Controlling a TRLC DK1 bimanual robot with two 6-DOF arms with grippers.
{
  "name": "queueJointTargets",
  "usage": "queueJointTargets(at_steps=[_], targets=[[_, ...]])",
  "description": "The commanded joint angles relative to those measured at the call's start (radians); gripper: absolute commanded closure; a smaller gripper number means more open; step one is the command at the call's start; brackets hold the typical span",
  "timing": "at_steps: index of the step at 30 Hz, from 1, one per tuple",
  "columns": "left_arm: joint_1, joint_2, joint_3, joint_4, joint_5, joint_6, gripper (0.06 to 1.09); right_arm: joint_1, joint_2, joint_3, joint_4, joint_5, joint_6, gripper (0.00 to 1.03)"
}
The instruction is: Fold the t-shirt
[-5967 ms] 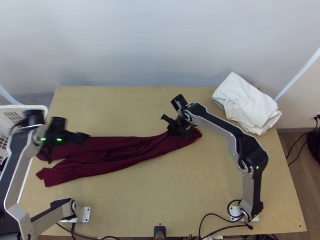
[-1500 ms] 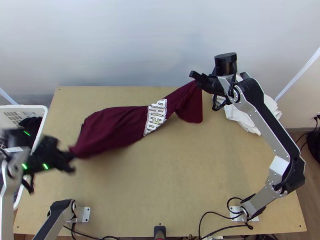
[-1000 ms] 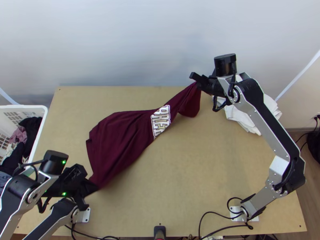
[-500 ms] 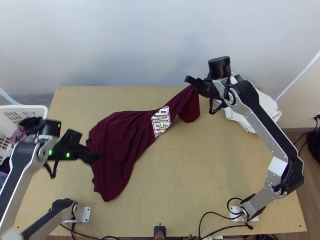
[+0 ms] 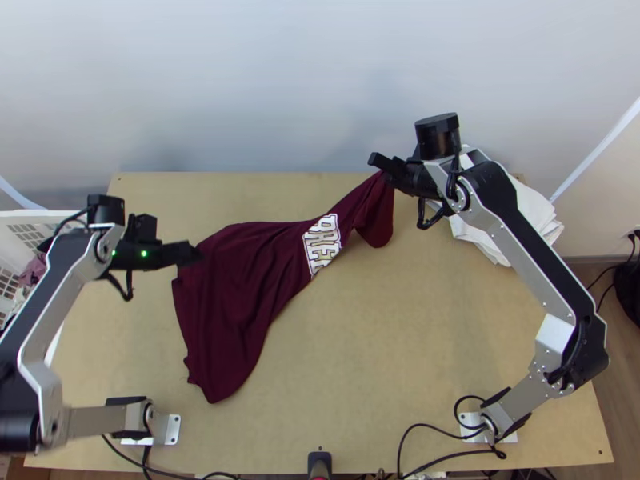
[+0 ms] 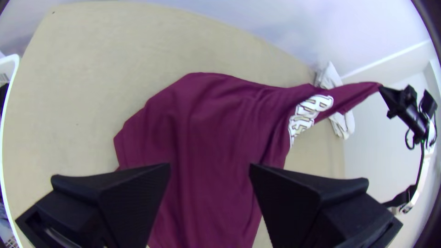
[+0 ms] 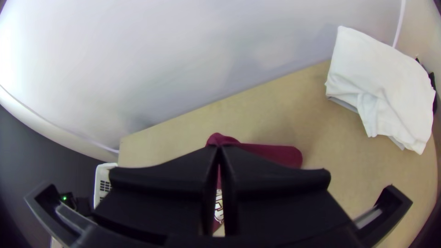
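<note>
- Top view: my right pincer (image 5: 383, 169) is clenching one end of the maroon t-shirt (image 5: 240, 296) up off the wooden worktop (image 5: 400, 360), probably to keep it taut. The rest is lying loosely spread, chunky white print (image 5: 322, 244) slanting across.
- Left wrist view: my left pincer (image 6: 210, 170) is gaping, gripping nothing, over soft, thin-looking fabric with shallow creases; guessing I'm lining up a grab.
- Right wrist view: black fingertips are pinching bunched cloth, while a floppy white folded pile (image 7: 381, 82) is sitting well apart.
</note>
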Motion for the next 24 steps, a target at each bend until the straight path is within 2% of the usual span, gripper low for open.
queueJointTargets(at_steps=[1,11,15,23,24], targets=[[0.034,0.098,0.052,0.043,0.014,-0.083,0.26,0.007,-0.003,-0.027,-0.001,0.010,-0.003,1.00],[0.071,0.272,0.110,0.108,-0.005,-0.102,0.26,0.010,0.001,-0.023,0.001,0.010,-0.003,1.00],[0.072,0.320,0.106,0.138,-0.039,-0.097,0.26,0.012,0.003,-0.021,0.002,0.010,-0.003,1.00],[0.059,0.364,0.083,0.201,-0.078,-0.092,0.26,0.012,0.003,-0.020,0.002,0.010,-0.003,1.00],[0.056,0.366,0.078,0.203,-0.078,-0.089,0.29,0.012,0.003,-0.018,0.002,0.010,-0.003,1.00]])
